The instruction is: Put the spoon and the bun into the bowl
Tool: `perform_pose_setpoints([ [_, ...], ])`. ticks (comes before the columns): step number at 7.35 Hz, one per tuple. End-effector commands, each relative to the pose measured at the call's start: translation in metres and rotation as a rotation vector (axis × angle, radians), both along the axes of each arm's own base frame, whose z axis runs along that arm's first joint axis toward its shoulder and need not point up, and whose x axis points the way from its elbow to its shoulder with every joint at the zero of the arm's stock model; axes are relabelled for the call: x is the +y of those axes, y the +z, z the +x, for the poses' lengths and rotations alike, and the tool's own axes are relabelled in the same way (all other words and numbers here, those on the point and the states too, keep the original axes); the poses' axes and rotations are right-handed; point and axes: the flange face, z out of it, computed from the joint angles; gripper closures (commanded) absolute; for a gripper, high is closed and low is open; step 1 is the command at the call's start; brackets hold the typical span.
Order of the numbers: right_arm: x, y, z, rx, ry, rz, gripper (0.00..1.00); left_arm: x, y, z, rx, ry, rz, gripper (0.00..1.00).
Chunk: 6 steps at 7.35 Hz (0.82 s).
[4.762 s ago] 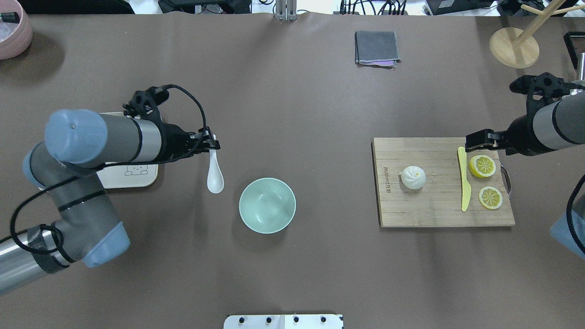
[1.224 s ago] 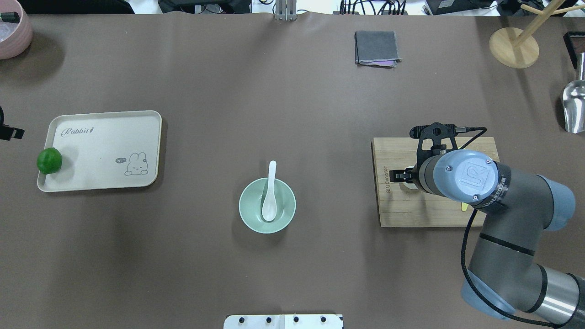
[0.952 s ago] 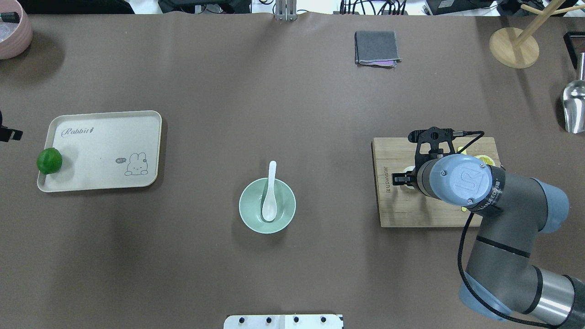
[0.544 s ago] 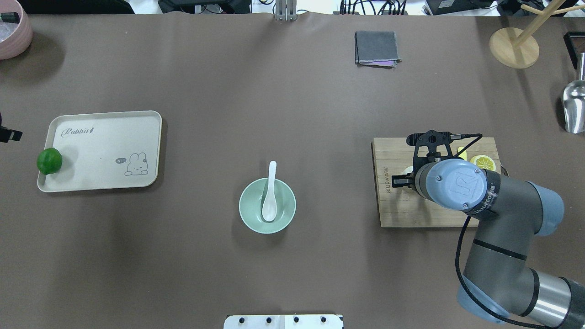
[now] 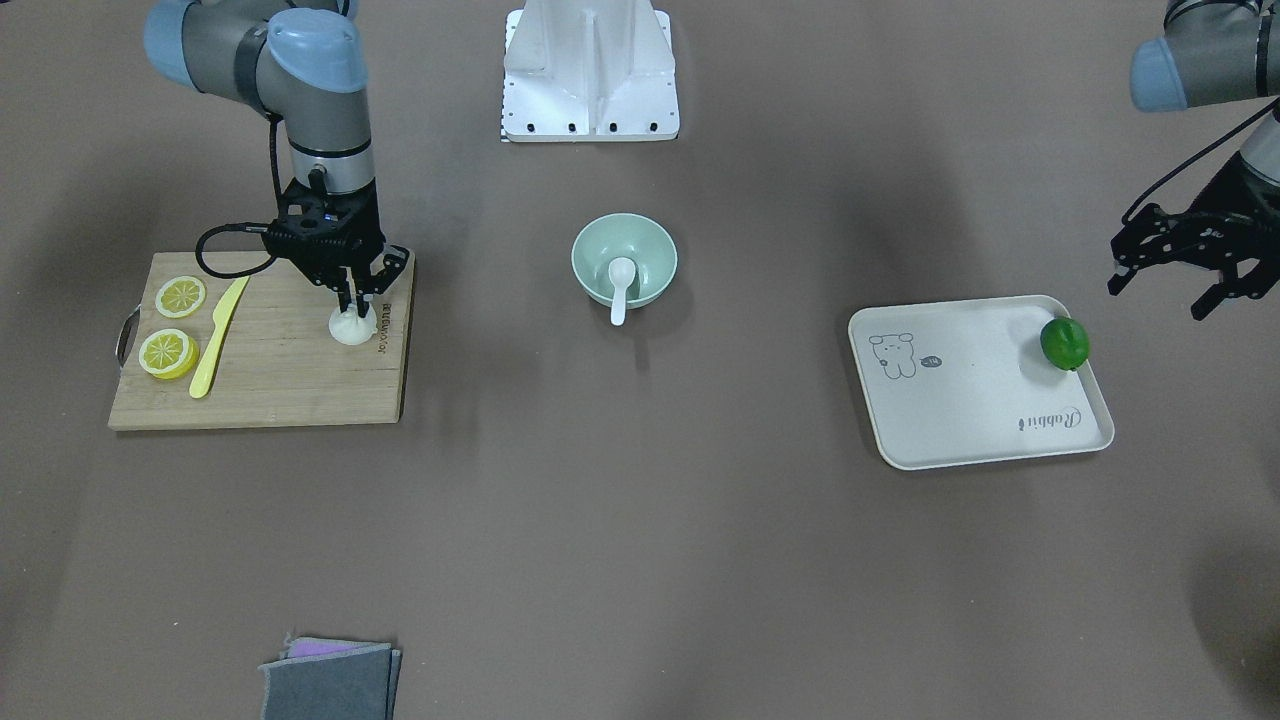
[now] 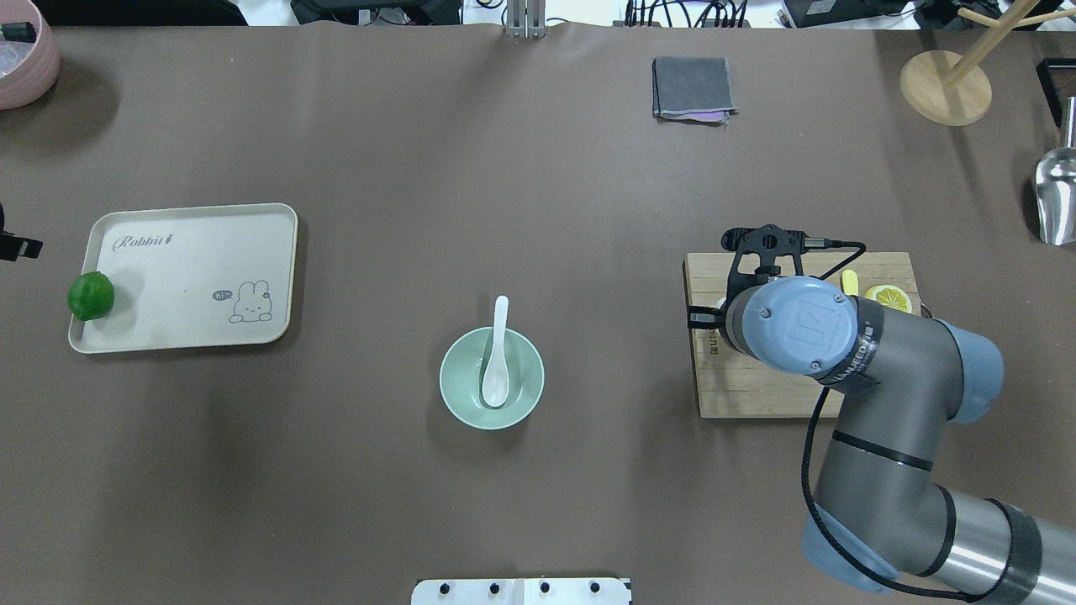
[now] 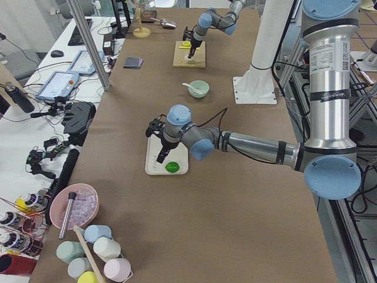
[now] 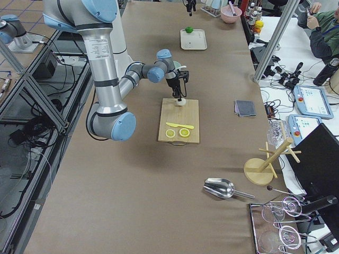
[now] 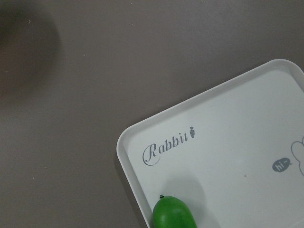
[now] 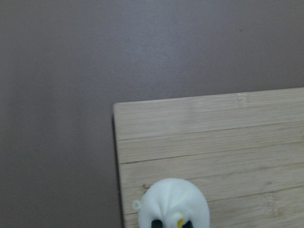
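The white spoon (image 6: 496, 370) lies in the mint-green bowl (image 6: 461, 406), scoop inside and handle over the far rim; both also show in the front view, spoon (image 5: 620, 282) and bowl (image 5: 592, 243). The white bun (image 5: 352, 327) is at the cutting board's (image 5: 290, 385) bowl-side edge. My right gripper (image 5: 354, 303) is shut on the bun's twisted top; the right wrist view shows the bun (image 10: 173, 202) pinched between two dark fingertips. From overhead the right arm hides it. My left gripper (image 5: 1170, 285) is open and empty beside the tray.
Two lemon slices (image 5: 180, 296) and a yellow knife (image 5: 218, 335) lie on the board. A cream tray (image 5: 960, 400) holds a green lime (image 5: 1064, 343). A grey cloth (image 6: 692, 86), wooden stand (image 6: 946, 86), metal scoop (image 6: 1055, 202) and pink bowl (image 6: 21, 59) sit near the table's edges.
The spoon went from my left gripper into the bowl and the left arm withdrew past the tray. My right gripper came over the bun, closed, and now shifts it toward the bowl.
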Motion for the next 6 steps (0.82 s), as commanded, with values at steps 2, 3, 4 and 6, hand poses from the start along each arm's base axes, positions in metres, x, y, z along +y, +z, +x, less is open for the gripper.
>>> perform_pose_setpoints([
  [2, 0.037, -0.138, -0.062, -0.07, 0.097, -0.134, 1.0, 0.0, 0.0, 0.002, 0.001, 0.002, -0.004, 0.0],
  [3, 0.055, -0.175, -0.077, -0.088, 0.114, -0.169, 1.0, 0.0, 0.001, 0.002, 0.001, 0.002, -0.006, 0.0],
  [4, 0.062, -0.2, -0.093, -0.094, 0.131, -0.196, 1.0, -0.001, 0.001, 0.003, 0.0, 0.002, -0.007, 0.0],
  [6, 0.054, -0.235, -0.142, -0.075, 0.176, -0.226, 1.0, -0.001, 0.003, 0.003, -0.002, 0.003, -0.011, 0.0],
])
